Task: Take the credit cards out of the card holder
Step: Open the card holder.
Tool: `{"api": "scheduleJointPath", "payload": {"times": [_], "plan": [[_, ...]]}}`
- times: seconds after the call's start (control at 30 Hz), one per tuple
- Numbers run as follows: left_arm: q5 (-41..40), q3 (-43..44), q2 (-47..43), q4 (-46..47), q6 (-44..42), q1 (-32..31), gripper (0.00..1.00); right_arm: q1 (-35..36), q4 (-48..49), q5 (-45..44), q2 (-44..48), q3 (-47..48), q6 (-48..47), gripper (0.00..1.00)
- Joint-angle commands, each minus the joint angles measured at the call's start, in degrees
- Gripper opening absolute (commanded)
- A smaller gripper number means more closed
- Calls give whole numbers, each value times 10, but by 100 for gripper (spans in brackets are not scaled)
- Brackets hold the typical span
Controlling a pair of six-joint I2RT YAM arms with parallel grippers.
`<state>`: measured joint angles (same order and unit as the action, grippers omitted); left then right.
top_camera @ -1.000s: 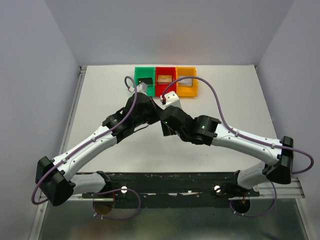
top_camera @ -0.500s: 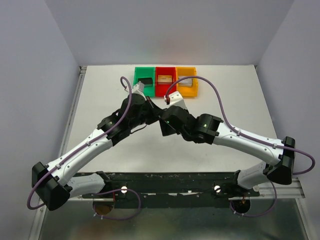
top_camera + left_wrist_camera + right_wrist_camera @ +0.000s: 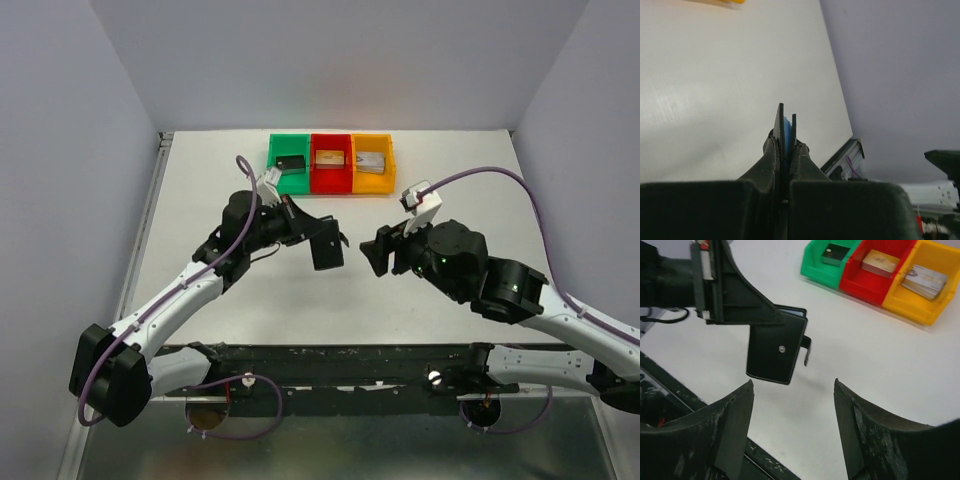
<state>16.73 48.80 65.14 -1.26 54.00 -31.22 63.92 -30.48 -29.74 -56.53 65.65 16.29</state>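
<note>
The card holder (image 3: 326,250), a small black wallet with white stitching and a snap stud, hangs above the table's middle. My left gripper (image 3: 312,232) is shut on its upper end. Seen from the right wrist, the card holder (image 3: 776,352) is folded and its strap dangles at its right side. In the left wrist view my left gripper (image 3: 786,142) pinches the card holder (image 3: 780,127) edge-on, with a blue strip between its two leaves. The credit cards are in the bins. My right gripper (image 3: 378,252) stands open to the right of the holder, apart from it, and in its own view the right gripper (image 3: 792,385) is empty.
At the table's far side stand a green bin (image 3: 276,176), a red bin (image 3: 330,184) and an orange bin (image 3: 373,184), side by side. They hold a black item (image 3: 835,253), a tan item (image 3: 880,263) and a grey item (image 3: 924,281). A black rail (image 3: 340,362) runs along the near edge.
My right gripper has opened and drawn back to the right, away from the card holder. The left arm has shifted a little to the left, still holding the holder.
</note>
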Motion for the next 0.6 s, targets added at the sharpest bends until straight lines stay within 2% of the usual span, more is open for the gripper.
{"api": "scheduleJointPath", "payload": {"times": [0.0,0.2,0.4,0.57], "plan": [[225,-66,-18,297,-31,24,0,-17,62,144,12,-14,-12,72],[353,-76,-5,451,-2,48,0,-38,91,189,34,-47,1,70],[424,-78,41,660,112,52,0,-56,86,204,30,-50,1,62],[434,-72,65,714,148,54,0,-75,88,216,39,-57,0,54]]}}
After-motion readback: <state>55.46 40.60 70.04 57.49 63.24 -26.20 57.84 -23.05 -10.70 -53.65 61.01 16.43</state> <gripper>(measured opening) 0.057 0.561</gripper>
